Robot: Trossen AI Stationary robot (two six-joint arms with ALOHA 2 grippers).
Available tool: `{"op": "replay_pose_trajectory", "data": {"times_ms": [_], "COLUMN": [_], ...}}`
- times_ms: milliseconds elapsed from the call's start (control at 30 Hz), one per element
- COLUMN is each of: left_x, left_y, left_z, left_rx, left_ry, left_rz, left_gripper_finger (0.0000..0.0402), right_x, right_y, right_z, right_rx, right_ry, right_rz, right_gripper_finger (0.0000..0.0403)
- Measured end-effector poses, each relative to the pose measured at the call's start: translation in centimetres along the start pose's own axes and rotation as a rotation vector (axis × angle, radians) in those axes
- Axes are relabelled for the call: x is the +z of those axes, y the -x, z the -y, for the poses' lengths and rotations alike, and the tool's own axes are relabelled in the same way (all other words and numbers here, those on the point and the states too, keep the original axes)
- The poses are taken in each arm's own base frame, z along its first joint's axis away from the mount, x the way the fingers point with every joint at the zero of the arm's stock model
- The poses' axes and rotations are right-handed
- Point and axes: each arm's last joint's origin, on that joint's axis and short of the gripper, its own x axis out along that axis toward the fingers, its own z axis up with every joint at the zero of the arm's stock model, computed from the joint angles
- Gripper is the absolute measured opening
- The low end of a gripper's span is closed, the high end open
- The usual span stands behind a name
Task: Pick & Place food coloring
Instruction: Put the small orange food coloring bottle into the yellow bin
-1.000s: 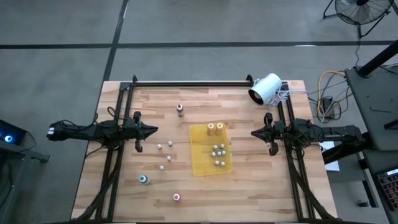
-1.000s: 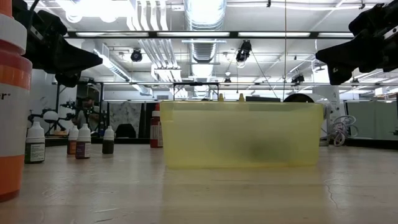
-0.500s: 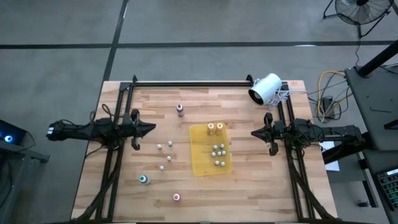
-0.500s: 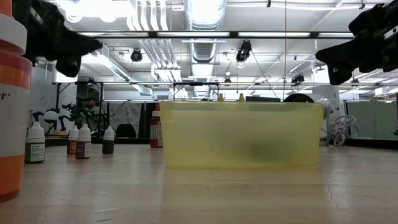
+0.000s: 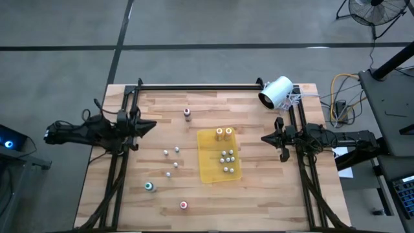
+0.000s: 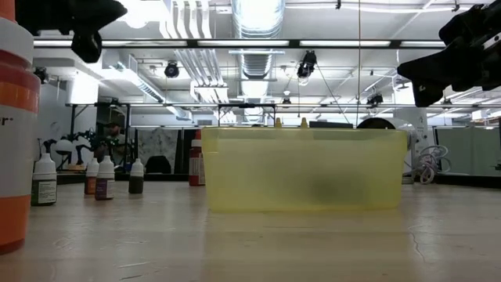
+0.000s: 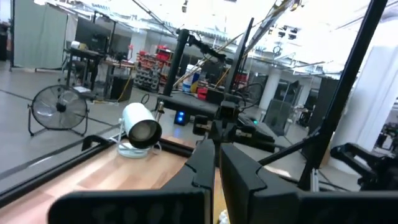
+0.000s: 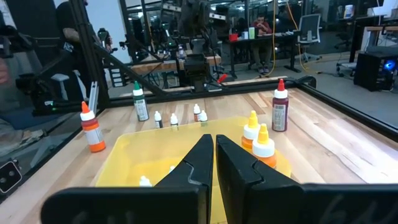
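Both claws stood pinched closed and empty — left gripper at centre left, right gripper at centre right — with food coloring bottles inside the yellow tray mid-frame, others scattered lower left.

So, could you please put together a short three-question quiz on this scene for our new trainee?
1. True or false: the right gripper holds a bottle.
2. How many orange-capped bottles stand in the yellow tray?
3. Which bottle stands nearest the table's far edge: A the maroon-capped bottle, B the teal-capped bottle, C the pink-capped bottle?

Key: 1 false, it is shut and empty, like the left gripper; 2 two; 3 A.
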Motion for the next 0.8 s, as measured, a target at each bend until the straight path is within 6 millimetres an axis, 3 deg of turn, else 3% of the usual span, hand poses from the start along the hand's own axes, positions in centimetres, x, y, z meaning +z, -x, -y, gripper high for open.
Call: {"op": "replay_pose_trajectory", "data": {"times_ms": [233, 600, 800], "left_x": [2.1, 6.8, 7.9], "left_y": [-1.3, -2.9, -3.1], "left_z": [0.9, 2.5, 2.8], "left_rx": [0.012, 0.056, 0.098], "left_ry": [0.027, -0.061, -0.15], "left_rz": [-0.114, -0.315, -0.528], "left_gripper_finger": [0.0014, 0.0155, 0.0193], "right_x": [0.0, 0.0, 0.0], "right_y": [0.0, 0.0, 0.0], "right_z": [0.0, 0.0, 0.0], "right_rx": [0.0, 0.0, 0.0], "right_ry": [-0.002, -0.002, -0.002], "right_rz": [0.0, 0.0, 0.0], "right_gripper_finger": [0.0013, 0.0013, 0.0013]}}
